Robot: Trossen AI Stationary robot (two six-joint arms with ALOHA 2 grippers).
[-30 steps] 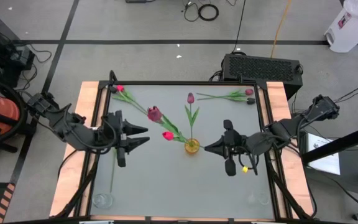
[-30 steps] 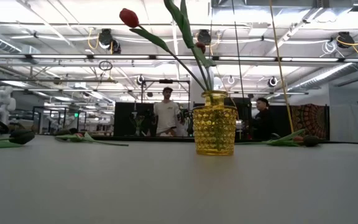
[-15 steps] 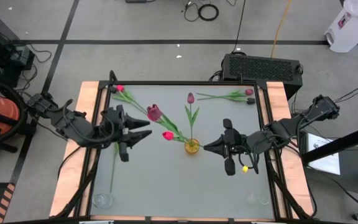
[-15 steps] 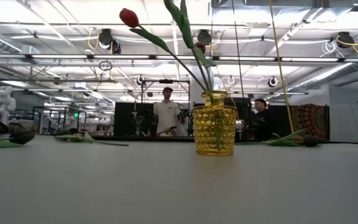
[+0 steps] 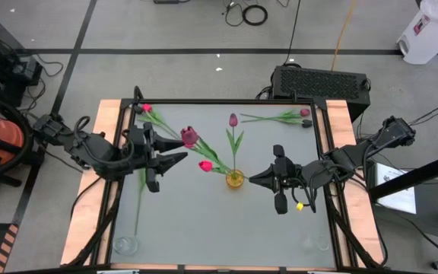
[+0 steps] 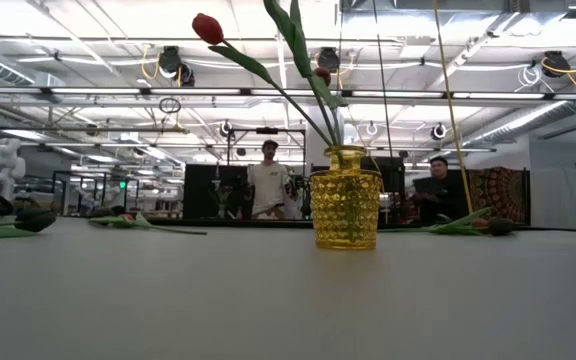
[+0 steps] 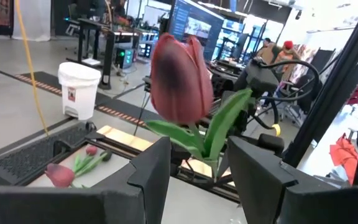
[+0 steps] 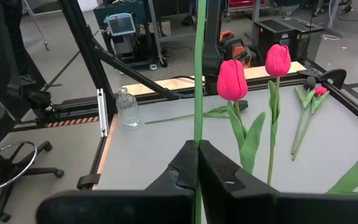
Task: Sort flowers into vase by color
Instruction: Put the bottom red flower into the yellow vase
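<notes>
Reaching with fingers spread, the left gripper [image 5: 175, 157] has a maroon tulip [image 7: 178, 78] just ahead, its stem between the fingertips. A yellow vase [image 5: 235, 180] stands between both arms. The right gripper [image 8: 197, 163] is clamped on a green stem [image 8: 199, 68].

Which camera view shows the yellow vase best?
The low view: the yellow vase stands side-on, stems rising from its mouth. The high view shows only its rim from above. Neither wrist view shows it clearly.
</notes>
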